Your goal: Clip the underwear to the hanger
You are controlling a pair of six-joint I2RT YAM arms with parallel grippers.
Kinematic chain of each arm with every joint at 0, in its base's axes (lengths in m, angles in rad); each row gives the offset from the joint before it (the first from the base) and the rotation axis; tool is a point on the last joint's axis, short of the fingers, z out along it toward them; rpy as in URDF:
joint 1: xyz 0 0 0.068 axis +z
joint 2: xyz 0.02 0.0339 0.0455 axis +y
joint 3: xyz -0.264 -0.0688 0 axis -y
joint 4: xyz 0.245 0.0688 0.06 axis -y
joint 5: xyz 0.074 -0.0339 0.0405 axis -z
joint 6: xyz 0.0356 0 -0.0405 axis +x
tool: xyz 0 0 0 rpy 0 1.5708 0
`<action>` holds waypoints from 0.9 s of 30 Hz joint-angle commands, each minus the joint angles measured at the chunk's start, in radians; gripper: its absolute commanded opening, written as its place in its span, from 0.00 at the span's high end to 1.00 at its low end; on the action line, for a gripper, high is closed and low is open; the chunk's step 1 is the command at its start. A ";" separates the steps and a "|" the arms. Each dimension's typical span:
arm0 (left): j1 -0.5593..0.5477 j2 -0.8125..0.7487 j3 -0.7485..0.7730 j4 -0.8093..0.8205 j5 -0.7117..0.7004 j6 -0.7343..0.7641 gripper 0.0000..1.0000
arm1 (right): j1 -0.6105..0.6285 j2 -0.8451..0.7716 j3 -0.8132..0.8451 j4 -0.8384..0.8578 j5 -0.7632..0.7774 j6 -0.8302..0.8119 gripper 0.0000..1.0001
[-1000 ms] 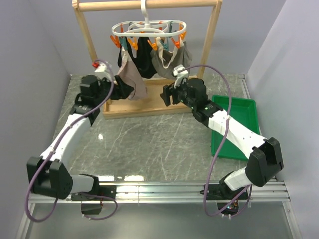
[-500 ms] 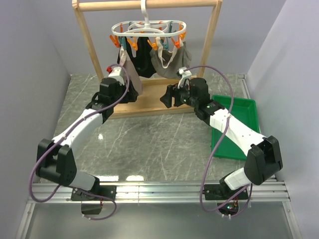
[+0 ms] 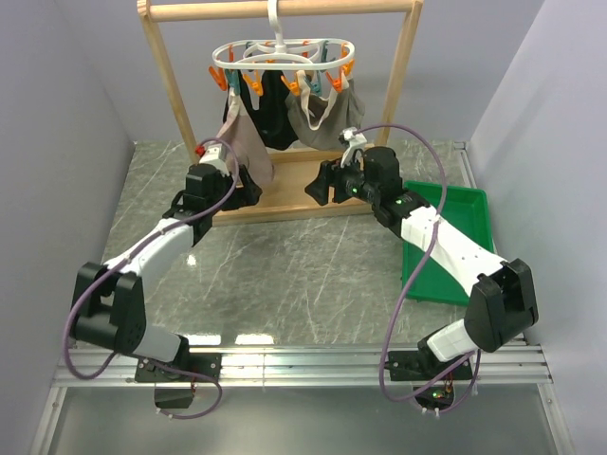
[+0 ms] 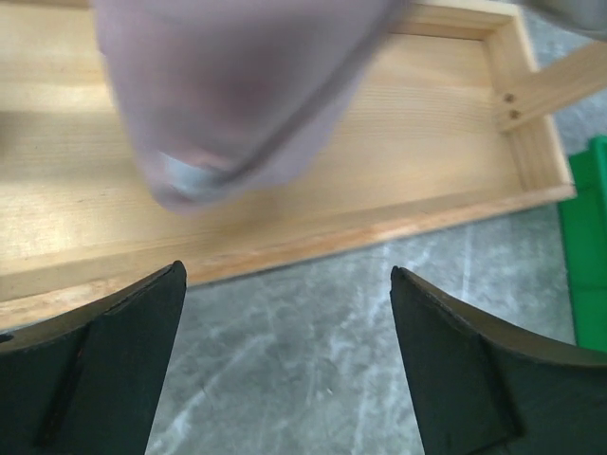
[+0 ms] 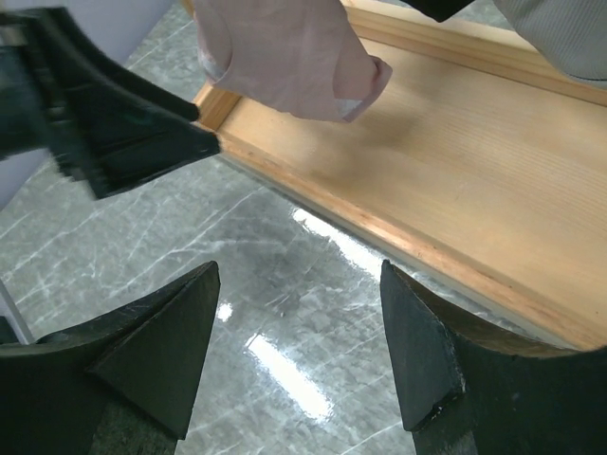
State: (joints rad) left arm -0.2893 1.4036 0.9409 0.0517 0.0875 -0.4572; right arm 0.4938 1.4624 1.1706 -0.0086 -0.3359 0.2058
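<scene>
Two tools are logged. How are they set?
— The left tool [image 4: 289, 370] is spread wide, with nothing held. The right tool [image 5: 299, 351] is likewise parted and empty. Both are held well above the surface [image 3: 285, 270], by the wooden rack base [image 3: 285, 196].
Where is the underwear [image 3: 245, 142] found?
— It is seen hanging from the left side of the hanger [image 3: 275, 43]. Its lower end is dangled over the base, just ahead of the left tool.

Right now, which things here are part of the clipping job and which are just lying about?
Job: soft pink-beige fabric underwear; white plastic oval clip hanger.
Lying about: black garment; grey-taupe garment; green plastic tray; tall wooden rack.
</scene>
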 commanded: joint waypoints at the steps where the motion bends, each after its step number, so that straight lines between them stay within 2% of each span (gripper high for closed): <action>1: 0.033 0.044 -0.005 0.115 0.021 -0.052 0.06 | -0.018 -0.008 0.012 0.022 -0.034 0.014 0.24; 5: 0.053 0.066 -0.019 0.250 0.070 -0.052 0.07 | -0.029 0.007 0.020 0.024 -0.052 0.026 0.25; 8: 0.068 0.077 -0.014 0.293 0.116 -0.080 0.14 | -0.035 0.012 0.017 0.029 -0.058 0.020 0.25; 11: 0.072 0.075 -0.010 0.332 0.191 -0.090 0.26 | -0.043 0.019 0.015 0.041 -0.074 0.020 0.25; 12: 0.072 0.077 -0.008 0.345 0.219 -0.092 0.35 | -0.043 0.024 0.015 0.044 -0.083 0.023 0.25; 14: 0.072 0.087 0.002 0.346 0.257 -0.097 0.45 | -0.050 0.032 0.017 0.062 -0.097 0.043 0.25; 15: 0.072 0.090 0.007 0.343 0.267 -0.101 0.61 | -0.052 0.044 0.020 0.064 -0.106 0.049 0.26; 17: 0.072 0.094 0.027 0.318 0.274 -0.095 0.75 | -0.058 0.059 0.032 0.068 -0.120 0.063 0.27; 18: 0.073 0.089 0.032 0.298 0.276 -0.092 0.89 | -0.061 0.062 0.034 0.079 -0.130 0.069 0.28; 20: 0.073 0.066 0.038 0.261 0.297 -0.089 0.99 | -0.064 0.075 0.038 0.093 -0.144 0.093 0.29; 24: 0.073 -0.024 0.042 0.173 0.373 -0.045 1.00 | -0.072 0.118 0.049 0.113 -0.176 0.180 0.31; 27: 0.076 -0.100 0.068 0.079 0.437 -0.006 1.00 | -0.090 0.170 0.047 0.133 -0.222 0.321 0.31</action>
State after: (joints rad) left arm -0.2180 1.4082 0.9394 0.1963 0.4152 -0.5190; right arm 0.4263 1.5902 1.1793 0.0616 -0.4969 0.3828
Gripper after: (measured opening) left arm 0.012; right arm 0.689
